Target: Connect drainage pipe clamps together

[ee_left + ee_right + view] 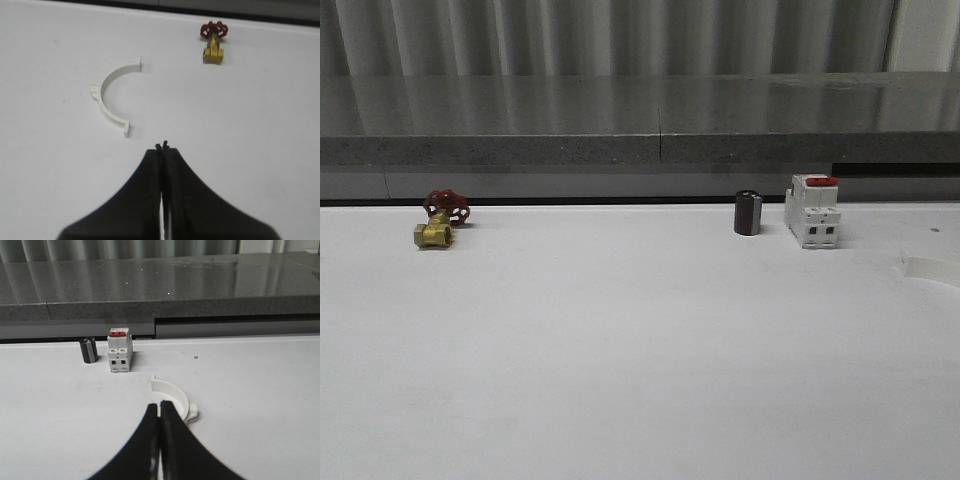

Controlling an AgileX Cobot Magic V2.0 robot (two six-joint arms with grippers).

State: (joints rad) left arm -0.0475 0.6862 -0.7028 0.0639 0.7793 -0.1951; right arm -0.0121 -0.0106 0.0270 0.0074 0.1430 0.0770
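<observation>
One white half-ring clamp (111, 95) lies flat on the white table, its open side toward the brass valve. My left gripper (162, 146) is shut and holds nothing, its tips a short way from the clamp's near end tab. A second white half-ring clamp (174, 395) lies on the table just beyond my right gripper (160, 404). That gripper is also shut on nothing, and its fingers hide the near part of the ring. The outer lug of this clamp shows beside the fingers.
A brass valve with a red handwheel (438, 225) sits at the back left. A black cylinder (748, 213) and a white breaker with a red switch (812, 210) stand at the back right. A grey ledge (640, 150) runs behind the table.
</observation>
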